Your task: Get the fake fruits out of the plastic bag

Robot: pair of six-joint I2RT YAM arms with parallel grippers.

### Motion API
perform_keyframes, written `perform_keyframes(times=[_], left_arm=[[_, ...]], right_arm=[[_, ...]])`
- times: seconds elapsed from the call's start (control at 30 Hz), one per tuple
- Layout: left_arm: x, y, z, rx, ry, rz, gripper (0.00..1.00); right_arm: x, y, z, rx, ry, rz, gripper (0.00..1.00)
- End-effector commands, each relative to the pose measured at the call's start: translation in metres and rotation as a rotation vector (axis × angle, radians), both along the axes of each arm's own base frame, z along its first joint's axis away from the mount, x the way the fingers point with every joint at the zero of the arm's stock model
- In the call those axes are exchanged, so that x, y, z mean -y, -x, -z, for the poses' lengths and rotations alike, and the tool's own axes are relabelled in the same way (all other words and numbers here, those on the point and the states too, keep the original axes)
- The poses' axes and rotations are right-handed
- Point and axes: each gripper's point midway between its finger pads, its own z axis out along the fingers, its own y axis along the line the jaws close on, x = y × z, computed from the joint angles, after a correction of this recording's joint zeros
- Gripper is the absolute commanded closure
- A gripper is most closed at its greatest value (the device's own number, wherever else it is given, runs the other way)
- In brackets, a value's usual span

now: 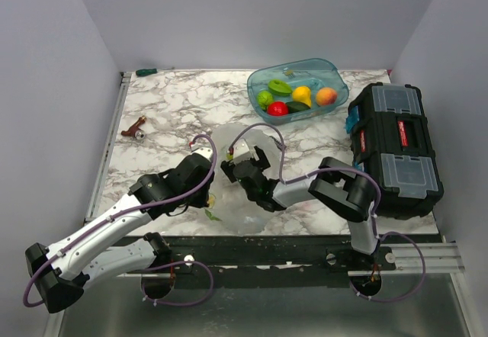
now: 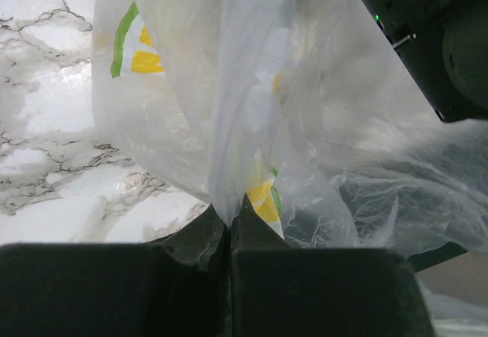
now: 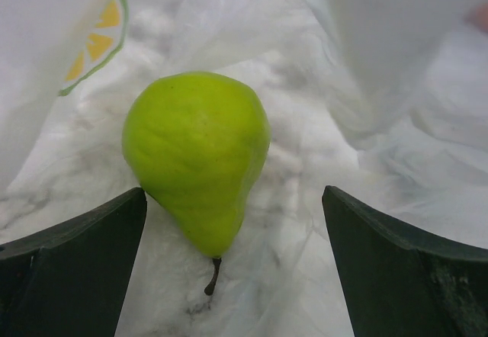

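The plastic bag [image 1: 238, 200] lies crumpled on the marble table near the front edge, its lemon-slice print visible in the left wrist view [image 2: 137, 47]. My left gripper [image 1: 204, 154] [image 2: 229, 213] is shut on a fold of the bag's edge and holds it up. My right gripper [image 1: 245, 158] [image 3: 233, 196] reaches inside the bag with its jaws wide open. A light green pear [image 3: 197, 154] lies on the bag's floor between the fingers, nearer the left one, stem toward me, untouched. More fake fruits, green [image 1: 264, 97], dark green [image 1: 279, 87], red [image 1: 277, 108] and yellow [image 1: 302, 94], lie in the teal tub [image 1: 335, 74].
The teal tub at the back right also holds an orange peach-like ball [image 1: 326, 95]. A black toolbox [image 1: 395, 148] stands along the right edge. A small brown object [image 1: 134, 129] lies at the left, and a green item [image 1: 146, 72] at the back left corner.
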Motion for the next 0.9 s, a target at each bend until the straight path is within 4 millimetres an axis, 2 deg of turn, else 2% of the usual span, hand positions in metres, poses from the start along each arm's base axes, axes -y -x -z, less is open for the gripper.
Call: perform_keyframes(times=[0.0,0.23,0.37,0.47,0.53,0.87], left_arm=[[0.003,0.004,0.002,-0.013,0.004,0.026,1.00],[0.002,0.004,0.001,-0.009,0.009,0.026,1.00],[0.002,0.004,0.001,-0.008,0.011,0.027,1.00],[0.002,0.004,0.000,-0.004,0.015,0.027,1.00],[0.002,0.004,0.000,-0.004,0.015,0.026,1.00],[0.002,0.004,0.000,-0.003,0.016,0.026,1.00]], right_arm=[[-0.019,-0.019,0.002,-0.030,-0.144,-0.013,0.00],[-0.025,-0.044,0.017,-0.099,-0.231,0.014,0.02],[-0.031,-0.051,0.025,-0.118,-0.240,0.007,0.24],[-0.038,-0.053,0.027,-0.126,-0.240,-0.008,0.31],[-0.041,-0.054,0.025,-0.131,-0.241,-0.018,0.41],[-0.044,-0.047,-0.005,-0.125,-0.257,-0.072,0.64]])
